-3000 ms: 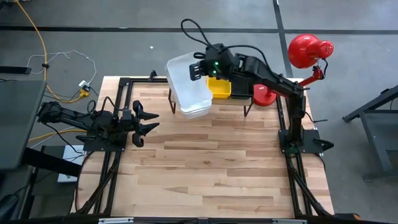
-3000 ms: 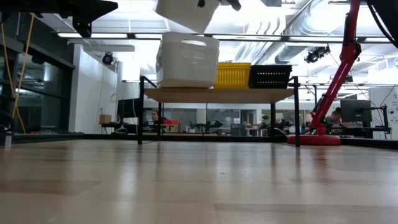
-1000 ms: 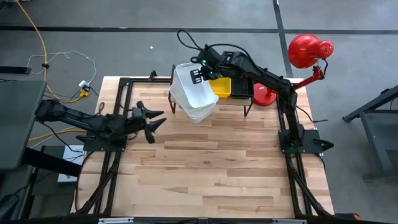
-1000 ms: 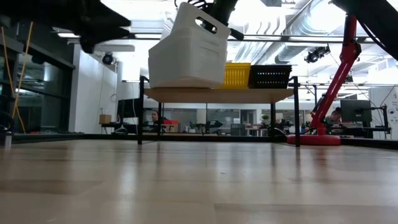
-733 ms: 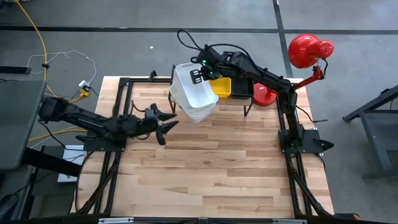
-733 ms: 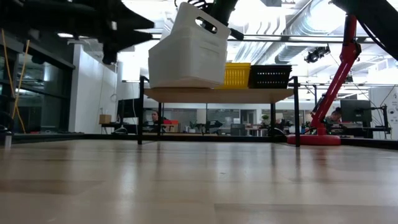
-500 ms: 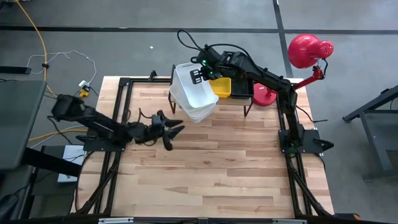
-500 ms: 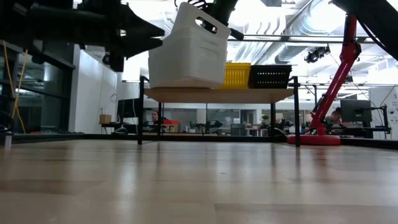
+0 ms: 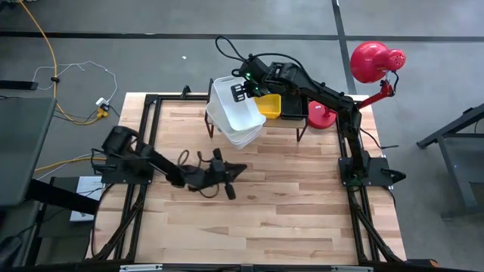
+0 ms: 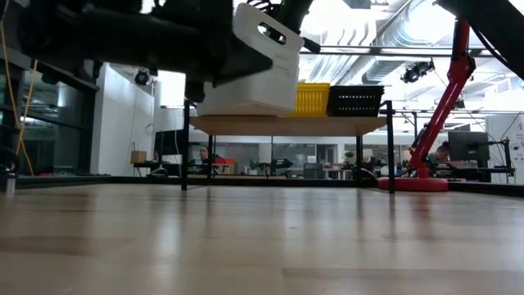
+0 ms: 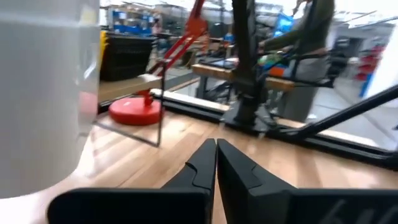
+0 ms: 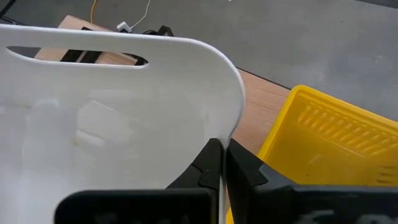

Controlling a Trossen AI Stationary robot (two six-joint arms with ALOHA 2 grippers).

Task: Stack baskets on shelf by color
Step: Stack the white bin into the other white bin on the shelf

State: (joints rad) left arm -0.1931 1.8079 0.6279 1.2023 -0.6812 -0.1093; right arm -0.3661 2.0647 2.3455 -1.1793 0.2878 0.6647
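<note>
Right gripper (image 9: 243,89): clamped on tilted white basket (image 9: 236,112), 12 o'clock, atop shelf (image 10: 286,124).
Left gripper (image 9: 233,171): closed, empty, mid-table.

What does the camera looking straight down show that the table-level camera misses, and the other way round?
Only the overhead view shows the lamp's red head. Only the low view shows the black basket clearly and the room behind. Both show the left gripper, shut and empty over the table, the white baskets, tilted, the yellow basket and the shelf.

Grey concrete floor (image 9: 151,23), yellow cable (image 9: 47,45), bright ceiling lights (image 10: 344,51).
</note>
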